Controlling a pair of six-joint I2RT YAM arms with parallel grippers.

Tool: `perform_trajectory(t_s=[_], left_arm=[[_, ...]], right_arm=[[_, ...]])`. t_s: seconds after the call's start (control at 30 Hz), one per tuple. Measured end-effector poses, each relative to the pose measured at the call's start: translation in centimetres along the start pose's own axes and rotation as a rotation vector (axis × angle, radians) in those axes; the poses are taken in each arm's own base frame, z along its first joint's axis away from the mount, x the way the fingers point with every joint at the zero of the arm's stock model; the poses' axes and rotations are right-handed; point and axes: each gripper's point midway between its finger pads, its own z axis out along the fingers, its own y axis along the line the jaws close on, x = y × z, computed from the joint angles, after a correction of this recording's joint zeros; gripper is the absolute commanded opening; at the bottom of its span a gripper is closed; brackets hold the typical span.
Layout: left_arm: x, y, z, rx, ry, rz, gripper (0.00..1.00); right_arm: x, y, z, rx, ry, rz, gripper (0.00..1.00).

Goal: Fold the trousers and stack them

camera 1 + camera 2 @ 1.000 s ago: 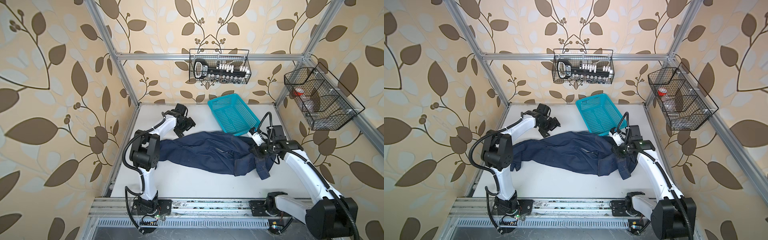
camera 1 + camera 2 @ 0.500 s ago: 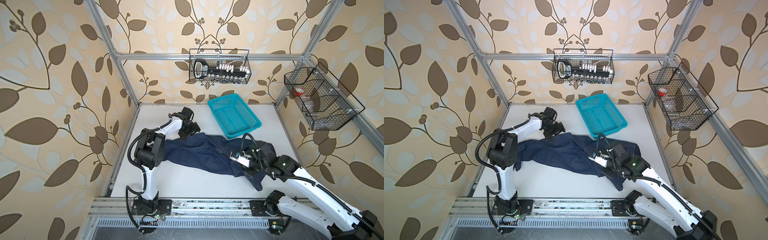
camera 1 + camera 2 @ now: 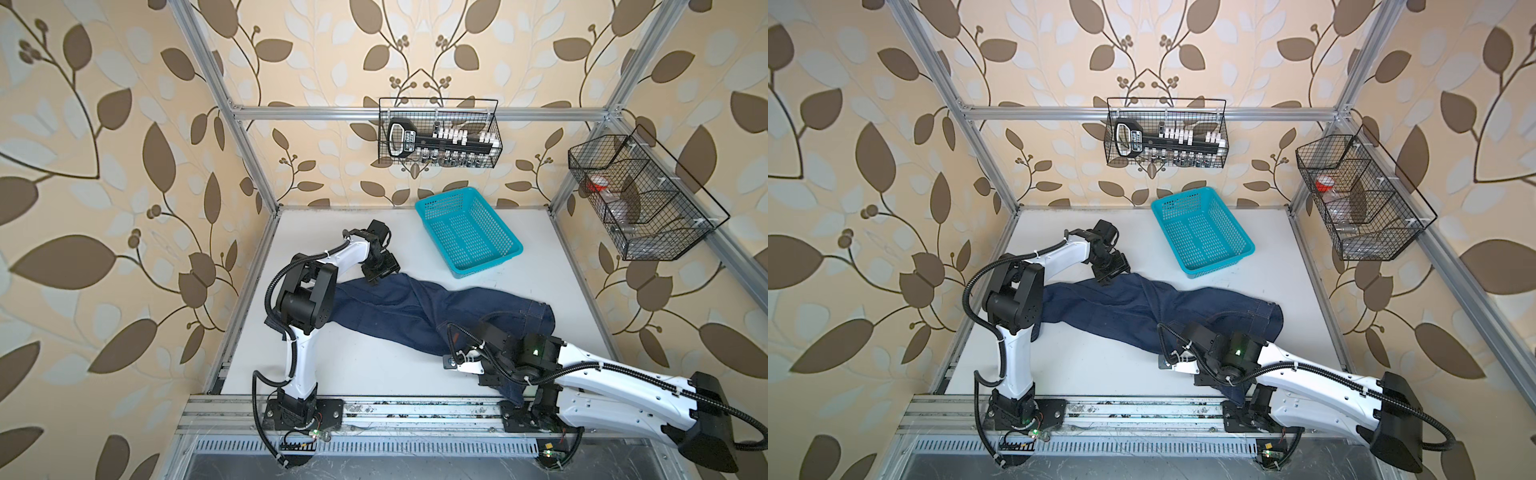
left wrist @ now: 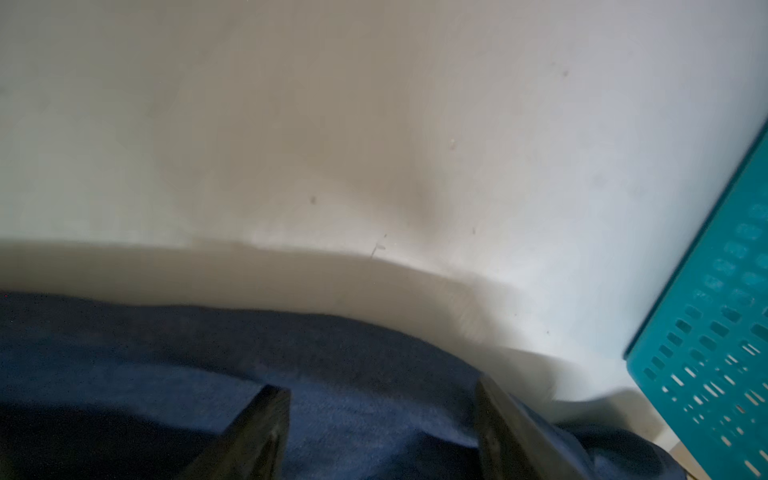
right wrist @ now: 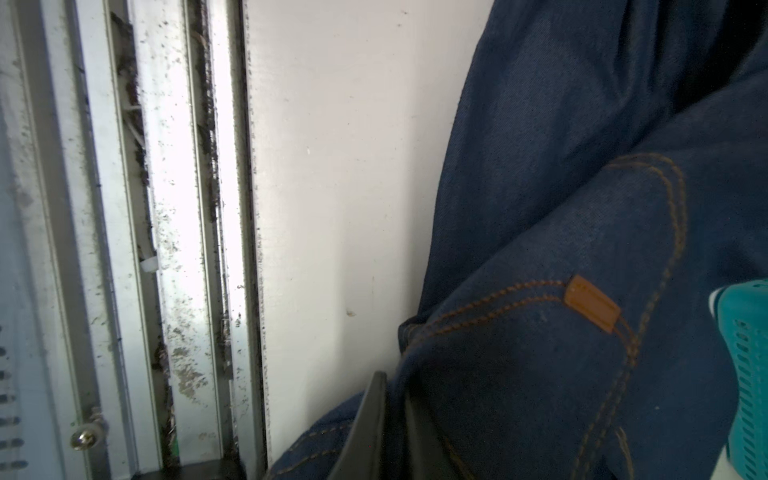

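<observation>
The dark navy trousers (image 3: 407, 309) (image 3: 1129, 305) lie stretched across the white table from left to right, in both top views. My left gripper (image 3: 377, 275) (image 3: 1108, 277) is at their far edge near the left end. In the left wrist view its jaws (image 4: 382, 419) stand apart, straddling denim (image 4: 353, 374). My right gripper (image 3: 492, 376) (image 3: 1209, 377) is low near the front rail, shut on a fold of the waist end. In the right wrist view the jaws (image 5: 395, 399) pinch denim beside the tan patch (image 5: 592, 303).
A turquoise basket (image 3: 467, 235) (image 3: 1202, 232) (image 4: 715, 332) stands empty at the back, just beyond the trousers. Two black wire baskets hang on the back wall (image 3: 438, 139) and the right wall (image 3: 640, 199). The aluminium front rail (image 3: 415, 409) (image 5: 187, 208) runs close to the right gripper.
The right arm swung from the right side toward the front, dragging the waist end of the trousers with it. The left gripper came down onto the far edge of the trousers and its jaws narrowed.
</observation>
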Motion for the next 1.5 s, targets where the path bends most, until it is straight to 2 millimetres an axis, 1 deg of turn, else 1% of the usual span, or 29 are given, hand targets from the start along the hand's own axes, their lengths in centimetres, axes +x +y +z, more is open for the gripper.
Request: perform_trajectory(t_s=[0.1, 0.17, 0.27, 0.33, 0.37, 0.4, 0.47, 0.57, 0.6, 0.63, 0.8, 0.87, 0.93, 0.97, 1.0, 1.03, 1.1, 1.17, 1.23, 1.27, 1.3, 1.33, 1.37, 1.43, 1.5], left_arm=[[1.1, -0.5, 0.6, -0.004, 0.019, 0.023, 0.53], [1.3, -0.7, 0.6, -0.002, 0.021, 0.029, 0.48], [1.7, -0.9, 0.8, -0.004, 0.027, 0.037, 0.41], [1.6, -1.0, 0.9, -0.005, 0.027, 0.037, 0.4], [1.5, -1.1, 1.0, -0.005, 0.027, 0.037, 0.38], [1.3, -1.3, 1.1, -0.004, 0.025, 0.039, 0.32], [1.1, -1.5, 1.4, -0.004, 0.023, 0.041, 0.25], [0.7, -1.6, 1.9, -0.008, 0.025, 0.042, 0.08], [0.7, -1.6, 2.0, -0.01, 0.027, 0.042, 0.05], [0.7, -1.5, 2.1, -0.013, 0.029, 0.046, 0.0], [0.1, -1.7, 1.5, -0.01, 0.023, 0.054, 0.0], [-0.3, -1.6, 0.8, -0.022, 0.02, 0.063, 0.0], [-1.1, -1.8, -0.9, -0.04, 0.0, 0.091, 0.0], [-1.7, -2.3, -2.4, -0.036, -0.022, 0.11, 0.0], [-2.2, -3.0, -4.1, -0.028, -0.052, 0.135, 0.0], [-2.6, -3.6, -5.8, -0.011, -0.078, 0.15, 0.0], [-2.8, -4.7, -10.5, 0.028, -0.146, 0.193, 0.0], [-2.2, -5.1, -15.1, 0.061, -0.209, 0.227, 0.0], [-0.8, -4.9, -19.5, 0.092, -0.258, 0.251, 0.0], [0.0, -4.6, -21.1, 0.106, -0.277, 0.26, 0.0], [0.9, -4.0, -22.3, 0.115, -0.29, 0.266, 0.0], [2.1, -3.0, -23.2, 0.117, -0.293, 0.268, 0.0], [3.4, -1.7, -23.6, 0.109, -0.29, 0.264, 0.0], [5.8, 1.0, -23.0, 0.079, -0.251, 0.243, 0.0], [8.0, 3.8, -21.4, 0.033, -0.197, 0.22, 0.0]], right_arm=[[-0.2, -0.3, 0.1, 0.013, -0.007, 0.001, 0.11], [-0.3, -0.4, 0.1, 0.016, -0.007, 0.002, 0.11], [-0.2, -0.6, 0.1, 0.021, -0.004, 0.006, 0.11], [-0.1, -0.7, 0.1, 0.024, -0.003, 0.01, 0.11], [-0.1, -0.7, 0.1, 0.026, -0.004, 0.012, 0.1], [-0.1, -0.8, 0.0, 0.029, -0.005, 0.016, 0.1], [0.0, -1.0, -0.2, 0.037, -0.009, 0.021, 0.1], [0.3, -1.3, -0.5, 0.051, -0.013, 0.027, 0.09], [0.4, -1.4, -0.6, 0.055, -0.013, 0.031, 0.09], [0.5, -1.5, -0.7, 0.059, -0.011, 0.038, 0.08], [1.4, -2.3, -1.1, 0.084, -0.001, 0.078, 0.08], [1.8, -2.9, -1.3, 0.096, 0.0, 0.109, 0.07], [2.8, -4.6, -1.8, 0.125, -0.006, 0.204, 0.07], [3.5, -6.2, -2.5, 0.162, -0.008, 0.273, 0.06], [4.0, -7.7, -3.2, 0.199, -0.016, 0.33, 0.06], [4.0, -8.9, -4.1, 0.23, -0.033, 0.364, 0.06], [3.5, -10.9, -5.9, 0.28, -0.077, 0.402, 0.06], [3.1, -12.3, -7.4, 0.319, -0.115, 0.42, 0.06], [2.8, -13.0, -8.4, 0.342, -0.143, 0.417, 0.06], [2.5, -13.0, -8.9, 0.347, -0.157, 0.408, 0.06], [2.3, -13.0, -9.1, 0.348, -0.166, 0.396, 0.06], [2.1, -12.8, -9.3, 0.346, -0.172, 0.379, 0.06], [1.9, -12.4, -9.4, 0.34, -0.174, 0.355, 0.06], [1.2, -11.2, -9.2, 0.313, -0.172, 0.293, 0.07], [0.4, -9.5, -8.5, 0.274, -0.167, 0.214, 0.08]])
